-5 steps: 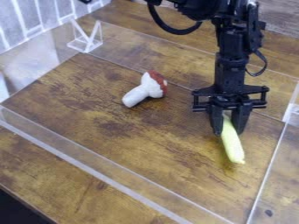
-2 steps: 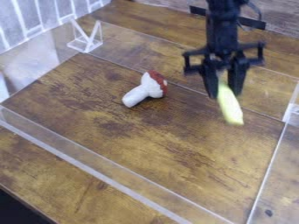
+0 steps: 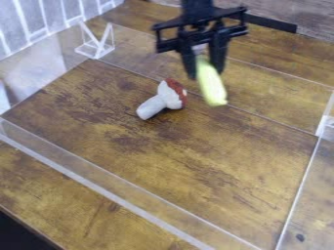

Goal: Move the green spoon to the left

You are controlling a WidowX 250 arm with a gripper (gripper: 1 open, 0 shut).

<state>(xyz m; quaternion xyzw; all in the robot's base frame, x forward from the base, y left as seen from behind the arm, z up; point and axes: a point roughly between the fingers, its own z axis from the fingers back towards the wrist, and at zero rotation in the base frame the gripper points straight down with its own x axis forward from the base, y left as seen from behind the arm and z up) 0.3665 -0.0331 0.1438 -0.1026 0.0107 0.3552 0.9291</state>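
Observation:
The green spoon point(image 3: 210, 82) hangs in the air over the wooden table, its yellow-green handle pointing down and to the right. My gripper point(image 3: 201, 56) is shut on its upper end, which the fingers hide along with the bowl. The spoon's lower tip hovers just right of and above the toy mushroom point(image 3: 162, 100), which lies on its side on the table with its red-brown cap toward the spoon. The arm reaches down from the top of the camera view.
A clear plastic wall point(image 3: 131, 209) rims the wooden work surface along the front and the right side. A small clear stand point(image 3: 94, 41) sits at the back left. White railing shows at the far upper left.
The gripper lifted the spoon off the table at the right and carried it up and to the left, from beside the right wall to just right of the mushroom. The mushroom stayed put.

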